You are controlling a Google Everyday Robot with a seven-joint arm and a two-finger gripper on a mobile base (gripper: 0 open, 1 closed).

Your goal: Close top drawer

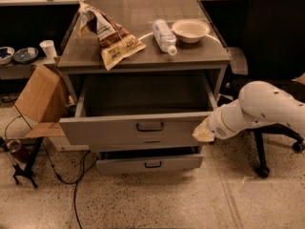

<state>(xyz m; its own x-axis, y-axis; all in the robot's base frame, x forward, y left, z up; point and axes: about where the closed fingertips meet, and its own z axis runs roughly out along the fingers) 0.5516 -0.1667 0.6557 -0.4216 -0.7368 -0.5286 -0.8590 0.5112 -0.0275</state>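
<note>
Nearest is the speckled floor (167, 202), with a dark cable (75, 194) trailing across it on the left. Just behind it, low on the cabinet, the lowest drawer front (150, 163) sits a little forward, with a dark gap above it.

Above that the top drawer (114, 130) is pulled well out toward the near side. Its grey box is open to view, and its small dark handle (150, 126) is centred on the front. My gripper (204, 131) sits at the right end of that front, right against the near corner. It is closed, but I cannot tell whether it truly presses the panel. My white arm (264, 109) reaches in from the right.

Left of the cabinet a cardboard box (40, 97) leans with its flap down. On the cabinet top lie a crumpled snack bag (109, 37) at the left, a plastic bottle (164, 35) on its side in the middle, and a pale bowl (190, 30) just right of it. A black office chair (276, 37) stands to the right, behind my arm. Far left, a white cup (48, 48) stands on a low shelf.
</note>
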